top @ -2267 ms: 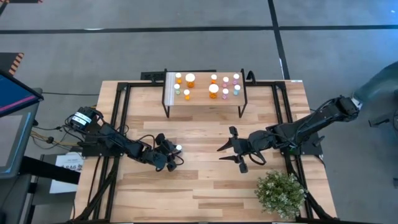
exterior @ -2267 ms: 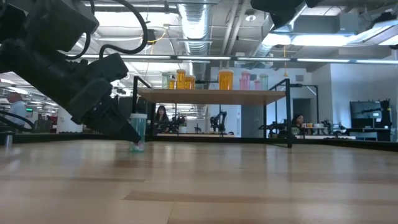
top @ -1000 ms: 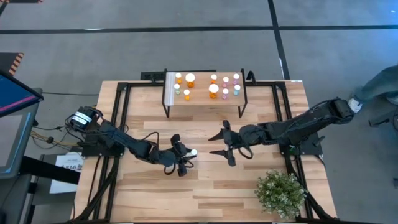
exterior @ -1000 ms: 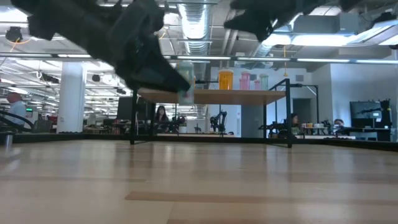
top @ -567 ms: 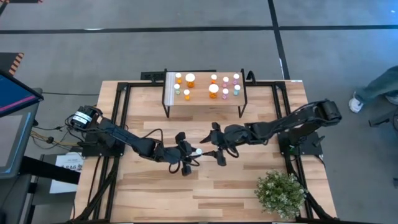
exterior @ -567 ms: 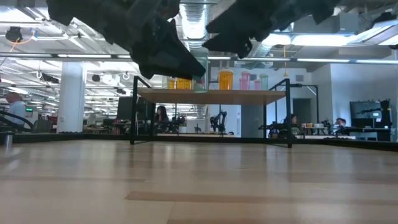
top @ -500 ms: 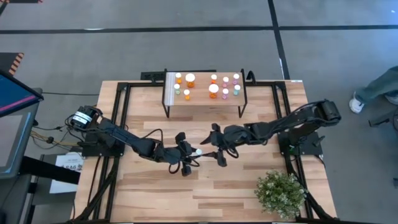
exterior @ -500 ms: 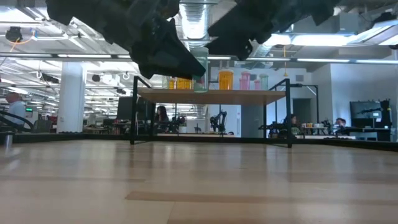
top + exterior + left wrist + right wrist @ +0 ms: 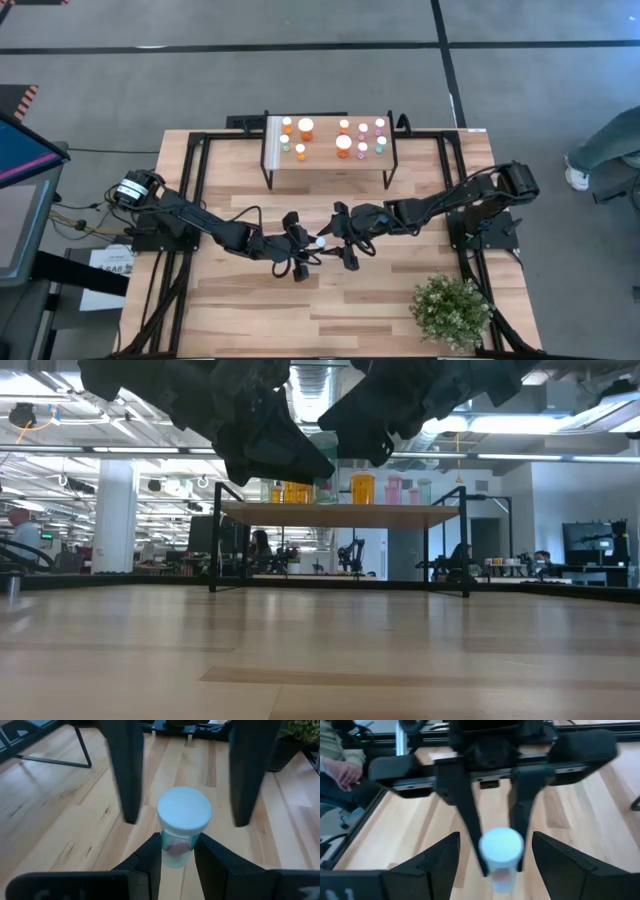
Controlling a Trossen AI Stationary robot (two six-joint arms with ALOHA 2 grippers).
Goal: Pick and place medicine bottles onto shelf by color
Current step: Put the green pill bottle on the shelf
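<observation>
Bottle (image 9: 319, 242) aloft mid-table, left hand (image 9: 308, 245) clamping, right hand (image 9: 341, 240) agape.

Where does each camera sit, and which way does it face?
High: overhead, straight down; both arms meet mid-table below the light wood shelf.
Low: table height, looking across; both arms overhead.
Left wrist: the left gripper clamps the white-capped teal bottle.
Right wrist: the open right gripper faces that bottle.
Both wrist views share it.
</observation>
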